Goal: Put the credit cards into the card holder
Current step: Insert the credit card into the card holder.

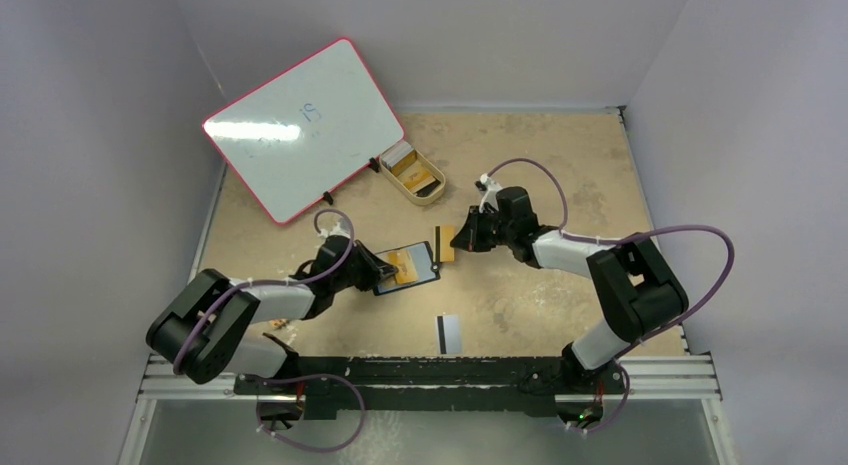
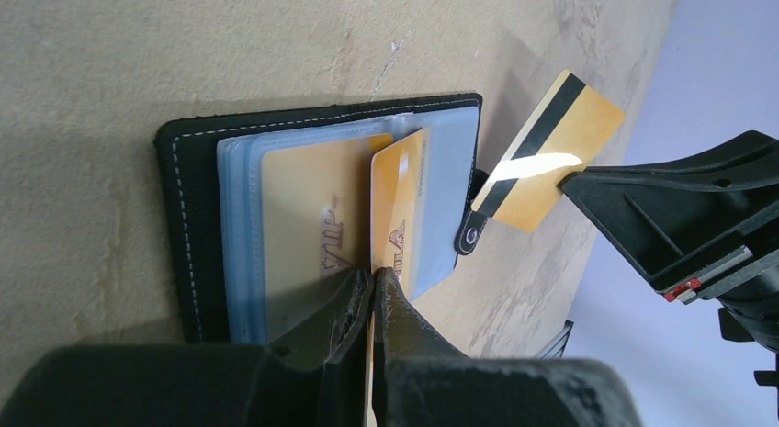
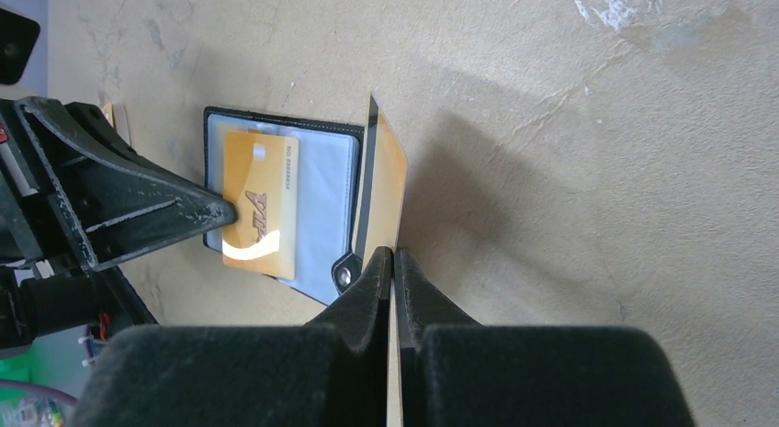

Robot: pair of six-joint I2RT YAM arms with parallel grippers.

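Note:
The black card holder (image 1: 418,255) lies open on the table, grey-blue pockets up, with one orange-gold card (image 2: 303,216) inside a pocket. My left gripper (image 2: 373,273) is shut on a second orange-gold credit card (image 2: 400,193), which lies nearly flat over the holder's pockets (image 3: 321,197). My right gripper (image 3: 393,252) is shut on a third orange-gold card with a black stripe (image 3: 381,184), held nearly flat just right of the holder's snap tab (image 3: 345,275). A pale card with a black stripe (image 1: 449,332) lies flat near the front edge.
A white board with a red rim (image 1: 305,125) leans at the back left. A tan oval tray (image 1: 414,172) holding small items sits beside it. Grey walls close in the table on three sides.

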